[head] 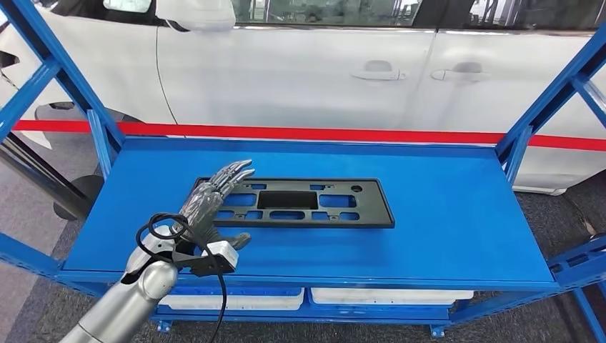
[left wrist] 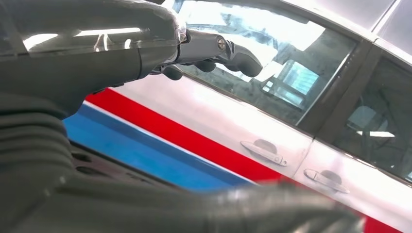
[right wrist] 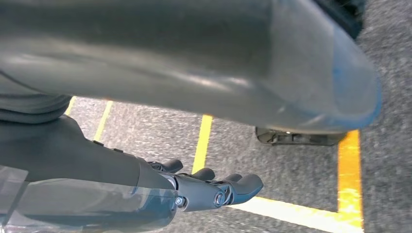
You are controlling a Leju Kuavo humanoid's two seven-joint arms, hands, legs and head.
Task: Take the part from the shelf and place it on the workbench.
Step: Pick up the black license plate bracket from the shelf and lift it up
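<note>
The shelf [head: 443, 214] is bright blue, board and posts alike. On it lies a black plate [head: 300, 202] with cut-out slots, matt all over. The left hand [head: 214, 199] is dull silver-grey with darker fingers, and a black cable loops at its wrist. Behind the shelf's far edge stands a white car [head: 300, 71] crossed by a red stripe [head: 357, 133]. The floor [right wrist: 291, 179] is speckled grey with yellow lines.

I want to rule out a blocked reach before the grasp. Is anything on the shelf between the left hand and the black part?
Nothing visible. The left hand hovers with fingers extended over the near-left end of the black part, which lies flat on the blue shelf.
</note>
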